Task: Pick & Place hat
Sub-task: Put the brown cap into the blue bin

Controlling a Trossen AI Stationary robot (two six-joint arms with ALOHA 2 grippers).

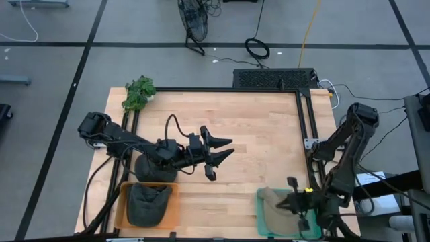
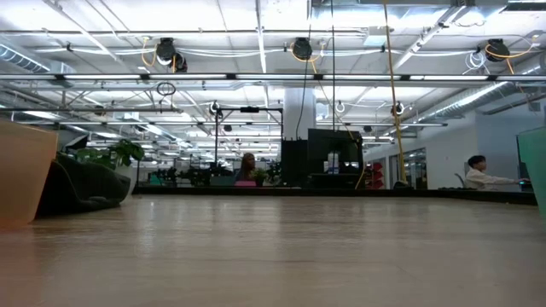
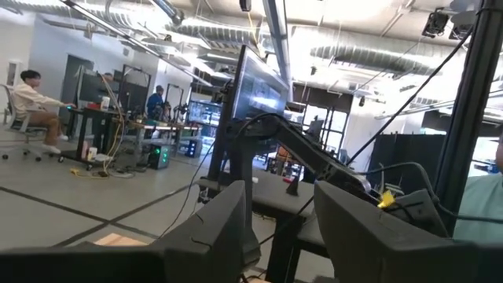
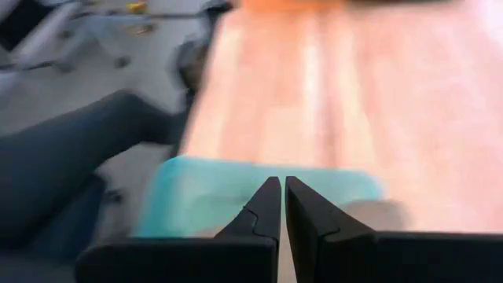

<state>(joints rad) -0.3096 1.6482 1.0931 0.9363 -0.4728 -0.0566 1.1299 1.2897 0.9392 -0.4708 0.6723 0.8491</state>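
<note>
A dark grey hat (image 1: 149, 204) lies in an orange tray (image 1: 121, 205) at the table's near left. A second dark hat (image 1: 153, 169) (image 2: 81, 183) rests on the wood just beyond the tray, under my left arm. A tan hat (image 1: 274, 200) (image 4: 385, 214) lies in a teal bin (image 1: 263, 222) (image 4: 196, 200) at the near right. My left gripper (image 1: 220, 149) (image 3: 279, 228) is open, raised over the table's middle and holding nothing. My right gripper (image 1: 299, 206) (image 4: 283, 206) is shut and hangs above the teal bin, beside the tan hat.
A green leafy plant (image 1: 138, 93) sits at the far left corner. A black metal frame (image 1: 304, 121) borders the table's right and far sides. Bare wood (image 1: 262, 141) spans the middle and far right. People sit at desks in the room beyond the table.
</note>
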